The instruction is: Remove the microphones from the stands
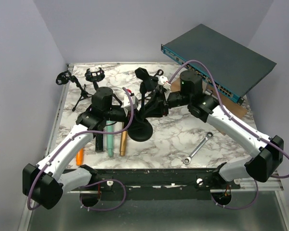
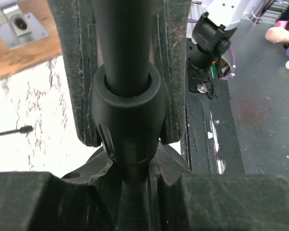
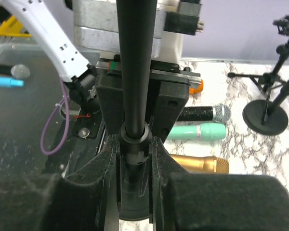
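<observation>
The black microphone stand has a round base (image 1: 139, 131) held up off the marble table and a pole (image 1: 144, 98) rising to a dark head (image 1: 141, 73); I cannot tell whether that head is a microphone or only the clip. My left gripper (image 1: 133, 113) is shut on the pole from the left; in the left wrist view (image 2: 135, 168) the pole's collar (image 2: 127, 115) sits just above its fingers. My right gripper (image 1: 156, 103) is shut on the same pole from the right; in the right wrist view (image 3: 135, 159) its fingers clamp just under a collar (image 3: 135, 137).
Teal (image 1: 109, 138), gold (image 1: 122, 142) and orange (image 1: 80, 156) microphones lie at the front left. A small tripod stand and a stand with a round base are at the back left. A wrench (image 1: 197, 148) lies at the front right. A blue network switch (image 1: 216, 60) leans at the back right.
</observation>
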